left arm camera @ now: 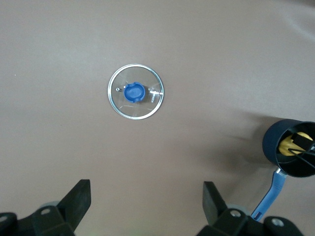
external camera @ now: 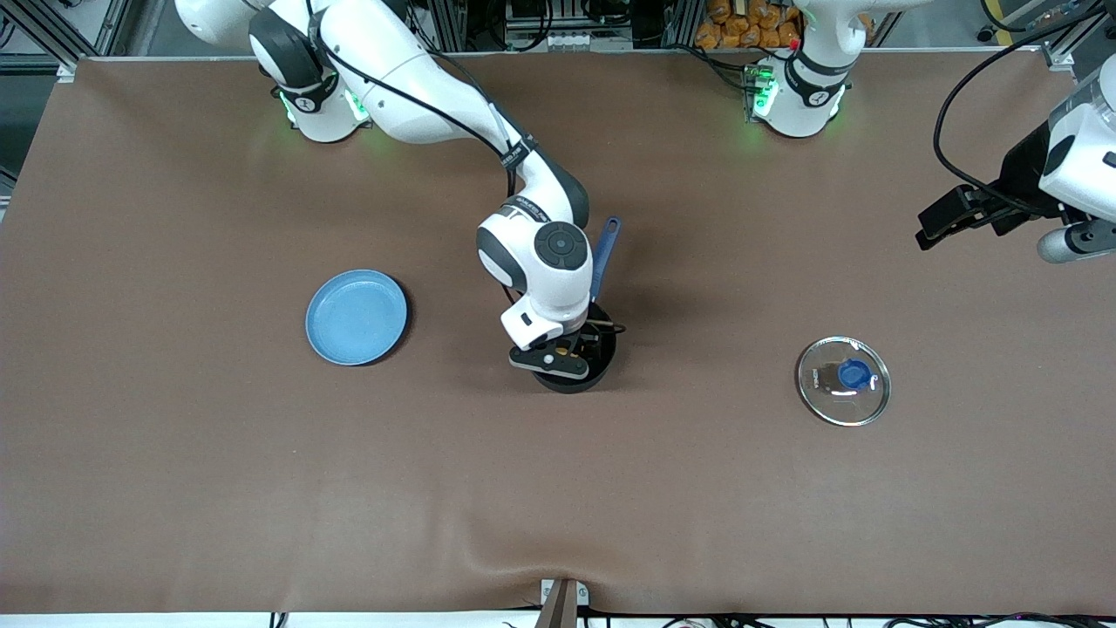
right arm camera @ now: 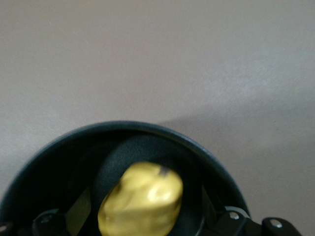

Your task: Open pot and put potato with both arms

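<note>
Placing step in hand, lid already off. Right gripper [external camera: 568,352] down inside pot [external camera: 573,358] mid-table, fingers open around potato [right arm camera: 141,199], which sits within the pot's rim, already let go. Glass lid [external camera: 843,380] flat on table toward left arm's end, well apart from pot. Left gripper [external camera: 946,220] waiting, fingers spread wide and empty, up near that end's edge. Blue plate [external camera: 357,316] bare, toward right arm's end. Next, likely: lift straight up clear of rim.
</note>
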Motion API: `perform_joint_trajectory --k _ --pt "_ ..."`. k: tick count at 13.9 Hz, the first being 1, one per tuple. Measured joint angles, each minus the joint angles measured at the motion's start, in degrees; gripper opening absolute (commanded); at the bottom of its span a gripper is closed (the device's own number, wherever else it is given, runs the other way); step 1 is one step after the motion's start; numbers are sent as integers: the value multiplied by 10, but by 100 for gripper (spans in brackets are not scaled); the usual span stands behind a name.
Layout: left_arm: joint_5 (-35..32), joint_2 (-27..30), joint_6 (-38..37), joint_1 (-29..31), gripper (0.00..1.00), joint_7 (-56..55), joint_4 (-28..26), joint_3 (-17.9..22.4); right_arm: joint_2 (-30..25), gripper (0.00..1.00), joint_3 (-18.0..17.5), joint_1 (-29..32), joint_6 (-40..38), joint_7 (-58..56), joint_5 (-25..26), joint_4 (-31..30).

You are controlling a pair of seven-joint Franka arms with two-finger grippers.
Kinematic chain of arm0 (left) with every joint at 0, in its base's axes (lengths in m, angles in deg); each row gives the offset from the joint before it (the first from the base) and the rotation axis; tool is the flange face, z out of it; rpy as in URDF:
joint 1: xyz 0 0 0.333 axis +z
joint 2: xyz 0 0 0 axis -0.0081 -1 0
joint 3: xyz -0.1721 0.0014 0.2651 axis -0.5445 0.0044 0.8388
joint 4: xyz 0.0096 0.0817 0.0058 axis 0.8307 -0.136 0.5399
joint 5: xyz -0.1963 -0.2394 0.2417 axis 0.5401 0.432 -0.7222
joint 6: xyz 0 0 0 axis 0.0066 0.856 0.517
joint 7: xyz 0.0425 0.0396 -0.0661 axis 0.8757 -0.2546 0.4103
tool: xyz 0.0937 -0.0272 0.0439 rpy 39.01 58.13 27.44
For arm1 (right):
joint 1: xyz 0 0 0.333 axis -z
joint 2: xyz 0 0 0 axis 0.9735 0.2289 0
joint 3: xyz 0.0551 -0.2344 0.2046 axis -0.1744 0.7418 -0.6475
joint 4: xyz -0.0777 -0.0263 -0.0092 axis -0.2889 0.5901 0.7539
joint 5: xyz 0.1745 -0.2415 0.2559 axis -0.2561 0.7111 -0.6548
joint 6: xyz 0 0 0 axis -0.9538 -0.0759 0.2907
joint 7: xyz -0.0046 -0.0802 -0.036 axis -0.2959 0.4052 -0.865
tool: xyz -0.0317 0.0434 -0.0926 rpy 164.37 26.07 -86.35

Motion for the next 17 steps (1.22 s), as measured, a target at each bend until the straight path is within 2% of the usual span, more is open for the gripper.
perform_joint_trajectory --k 2,5,7,9,12,14,17 --pt "1 0 0 0 100 0 -1 -1 -32 100 4 11 -60 -21 0 9" --pt "6 0 -16 0 100 0 -1 -2 -122 100 5 52 -167 -106 0 7" --pt "7 0 -27 0 100 0 -1 -2 -207 100 1 96 -197 -185 0 -36" --pt "7 0 -36 0 100 1 -2 -2 -300 100 -2 147 -217 -269 -4 -106" --pt "7 -1 -38 1 100 1 -7 -2 -417 100 -5 228 -284 -406 -5 -176" --pt "7 -2 -38 2 100 1 -8 -1 -468 100 -5 287 -317 -493 -5 -196" --pt "7 -3 -38 3 100 1 -8 -1 -514 100 -5 371 -321 -585 -5 -234"
